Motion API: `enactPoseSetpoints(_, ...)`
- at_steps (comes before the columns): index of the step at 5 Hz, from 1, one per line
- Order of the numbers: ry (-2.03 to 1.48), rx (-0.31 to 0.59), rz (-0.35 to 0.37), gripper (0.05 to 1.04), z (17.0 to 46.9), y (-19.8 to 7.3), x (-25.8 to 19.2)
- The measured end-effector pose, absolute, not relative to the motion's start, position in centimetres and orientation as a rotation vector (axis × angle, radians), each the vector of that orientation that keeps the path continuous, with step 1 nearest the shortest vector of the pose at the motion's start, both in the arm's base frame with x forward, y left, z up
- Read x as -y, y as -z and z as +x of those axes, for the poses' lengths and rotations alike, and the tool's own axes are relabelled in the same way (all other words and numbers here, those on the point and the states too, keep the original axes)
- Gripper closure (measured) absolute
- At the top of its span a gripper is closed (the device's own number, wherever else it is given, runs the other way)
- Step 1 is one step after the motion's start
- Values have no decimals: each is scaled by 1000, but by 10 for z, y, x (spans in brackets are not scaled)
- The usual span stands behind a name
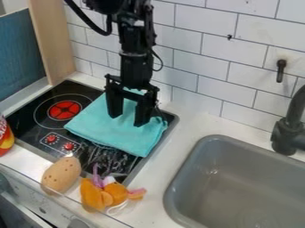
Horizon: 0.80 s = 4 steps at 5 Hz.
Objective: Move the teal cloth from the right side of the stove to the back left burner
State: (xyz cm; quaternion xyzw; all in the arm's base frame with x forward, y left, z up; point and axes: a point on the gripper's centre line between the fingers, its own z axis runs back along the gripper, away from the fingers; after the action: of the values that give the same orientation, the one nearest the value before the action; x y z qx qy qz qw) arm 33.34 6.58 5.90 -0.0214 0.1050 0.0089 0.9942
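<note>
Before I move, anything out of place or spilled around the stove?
Teal cloth lies askew across part of the stove, by the open end effector: odd spot for fabric. Pale streaks in front of it: glare or residue, can't tell.

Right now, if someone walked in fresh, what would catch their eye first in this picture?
Probably the bright teal cloth spread over much of the black stove, with the black hand right over it, its fingers apart. Next, the red burner on the stove, left of the cloth in the picture, and the orange toy at the front, beside a brown potato. The big grey sink takes up the lower right.
</note>
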Motion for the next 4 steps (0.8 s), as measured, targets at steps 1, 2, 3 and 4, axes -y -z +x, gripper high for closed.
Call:
enactPoseSetpoints(1, -23, -226, -35, 83, 339, -43, -69)
enactPoseSetpoints(2, -52, -246, 5, 83, 344, -37, -86)
enactPoseSetpoints(3, -161, -238, 33, 83, 355, -44, -133)
enactPoseSetpoints(4, -257, -264, 60, 83, 361, -45, -191)
